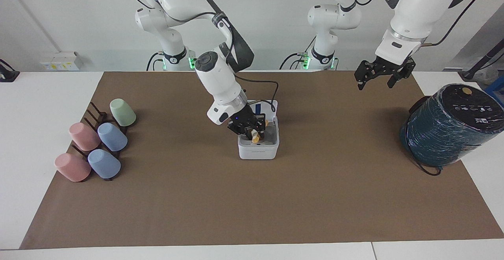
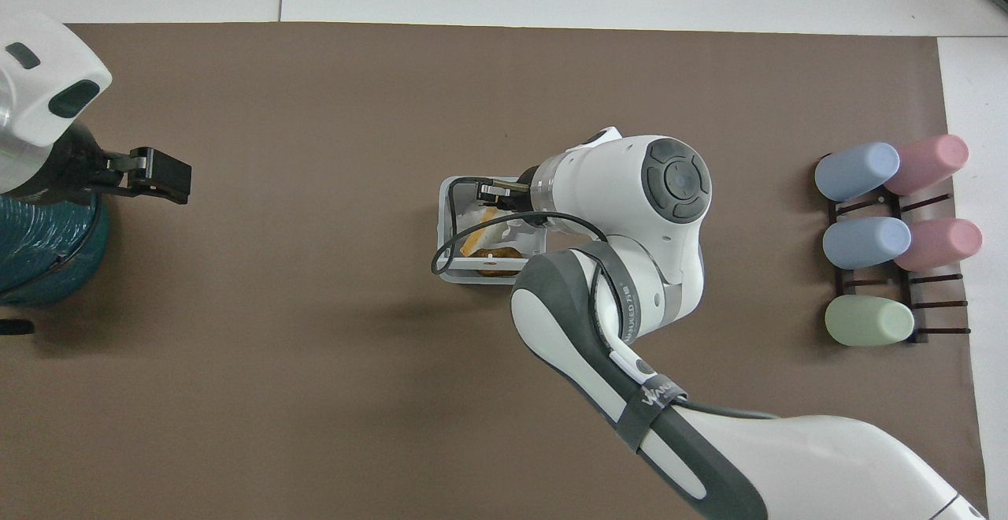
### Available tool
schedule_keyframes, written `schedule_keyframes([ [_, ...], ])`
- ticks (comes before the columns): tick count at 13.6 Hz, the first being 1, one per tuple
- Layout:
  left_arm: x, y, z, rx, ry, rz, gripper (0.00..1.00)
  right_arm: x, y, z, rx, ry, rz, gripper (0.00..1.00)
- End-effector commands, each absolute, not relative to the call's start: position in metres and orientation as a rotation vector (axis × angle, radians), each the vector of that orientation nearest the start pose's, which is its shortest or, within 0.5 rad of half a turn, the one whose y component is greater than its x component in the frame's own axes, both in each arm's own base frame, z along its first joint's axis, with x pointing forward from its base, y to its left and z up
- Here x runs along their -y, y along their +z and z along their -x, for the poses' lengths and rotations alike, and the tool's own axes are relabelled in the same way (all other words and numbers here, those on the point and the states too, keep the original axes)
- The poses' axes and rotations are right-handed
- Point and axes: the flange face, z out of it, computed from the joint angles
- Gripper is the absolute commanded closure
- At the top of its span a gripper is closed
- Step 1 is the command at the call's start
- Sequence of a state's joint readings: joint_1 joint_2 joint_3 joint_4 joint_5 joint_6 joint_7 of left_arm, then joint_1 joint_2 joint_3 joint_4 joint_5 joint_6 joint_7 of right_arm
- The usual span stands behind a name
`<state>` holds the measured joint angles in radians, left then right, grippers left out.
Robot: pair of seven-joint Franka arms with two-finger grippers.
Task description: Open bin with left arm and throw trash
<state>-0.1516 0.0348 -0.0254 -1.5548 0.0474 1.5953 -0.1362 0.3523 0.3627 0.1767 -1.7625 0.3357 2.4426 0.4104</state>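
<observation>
While the small white square plastic bin (image 1: 258, 142) sits open at the middle of the brown mat (image 1: 252, 197), its hinged lid (image 1: 264, 106) tipped up on the side nearer the robots, we see in the facing view the right gripper (image 1: 252, 130) lowered into the bin's mouth, letting go of a pale yellow wedge-shaped slice (image 1: 256, 135). We judge this scrap light and soft, easily crushed or torn; a gentle pinch across its thicker end suits it, and it may cling to the fingers when let go. The left gripper (image 1: 381, 73) hangs high over the mat toward the left arm's end of the table, near the big teal wrapped cylinder (image 1: 449, 124), its jaws spread and holding nothing; this arm waits. Pastel plastic cups (image 1: 98, 142) lie on a dark rack toward the right arm's end.

From the overhead view we find the bin (image 2: 450, 224) partly covered by the right arm's wrist, with the right gripper (image 2: 494, 191) over its opening. The yellow slice (image 2: 482, 230) slants down inside, a crumpled white tissue wad (image 2: 474, 206) shows beside it, and a golden-brown lump (image 2: 494, 254) lies against the wall nearer the robots. We take the tissue to be nearly weightless and springy, the lump firmer and crumbly. The bin itself looks light enough to slide if nudged. The left gripper (image 2: 161, 175) is over bare mat beside the teal cylinder (image 2: 43, 248).
</observation>
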Motion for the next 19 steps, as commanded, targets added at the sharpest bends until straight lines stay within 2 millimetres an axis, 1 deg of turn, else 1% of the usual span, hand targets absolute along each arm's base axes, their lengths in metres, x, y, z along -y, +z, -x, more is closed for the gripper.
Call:
schedule_keyframes([
  [1,0.088,0.604,-0.541,-0.091,-0.068,3.083,0.0,-0.332,0.406,-0.588,-0.183,-0.213,2.693,0.0],
  [2,0.088,0.604,-0.541,-0.091,-0.068,3.083,0.0,-0.329,0.414,-0.589,-0.185,-0.225,2.688,0.0],
  [3,0.087,0.604,-0.541,-0.089,-0.068,3.083,0.0,-0.323,0.429,-0.591,-0.192,-0.249,2.68,0.0],
  [4,0.087,0.604,-0.541,-0.088,-0.063,3.083,0.0,-0.311,0.44,-0.595,-0.21,-0.27,2.677,0.0],
  [5,0.087,0.604,-0.54,-0.091,-0.056,3.082,0.0,-0.291,0.448,-0.601,-0.228,-0.294,2.694,0.0],
  [7,0.087,0.605,-0.54,-0.088,-0.058,3.082,0.0,-0.243,0.465,-0.614,-0.186,-0.379,2.821,0.0],
  [8,0.089,0.605,-0.541,-0.093,-0.063,3.083,0.0,-0.219,0.475,-0.618,-0.171,-0.417,2.884,0.0],
  [10,0.089,0.605,-0.541,-0.093,-0.068,3.083,0.0,-0.181,0.492,-0.619,-0.192,-0.425,2.961,0.0],
  [11,0.088,0.605,-0.541,-0.091,-0.068,3.083,0.0,-0.162,0.502,-0.617,-0.208,-0.416,2.987,0.0],
  [12,0.088,0.605,-0.541,-0.091,-0.068,3.083,0.0,-0.149,0.513,-0.613,-0.198,-0.406,3.013,0.0],
  [14,0.085,0.605,-0.542,-0.084,-0.067,3.083,0.0,-0.122,0.542,-0.605,-0.206,-0.364,3.055,0.0],
  [15,0.082,0.606,-0.543,-0.079,-0.074,3.084,0.0,-0.108,0.56,-0.599,-0.223,-0.325,3.073,0.0],
  [16,0.075,0.607,-0.544,-0.084,-0.077,3.083,0.0,-0.095,0.574,-0.591,-0.248,-0.291,3.086,0.0],
  [17,0.074,0.607,-0.544,-0.112,-0.077,3.082,0.0,-0.087,0.587,-0.582,-0.268,-0.279,3.093,0.0],
  [18,0.067,0.607,-0.545,-0.096,-0.078,3.082,0.0,-0.073,0.598,-0.573,-0.301,-0.256,3.102,0.0],
  [19,0.067,0.608,-0.546,-0.096,-0.08,3.082,0.0,-0.053,0.609,-0.567,-0.299,-0.234,3.114,0.0],
])
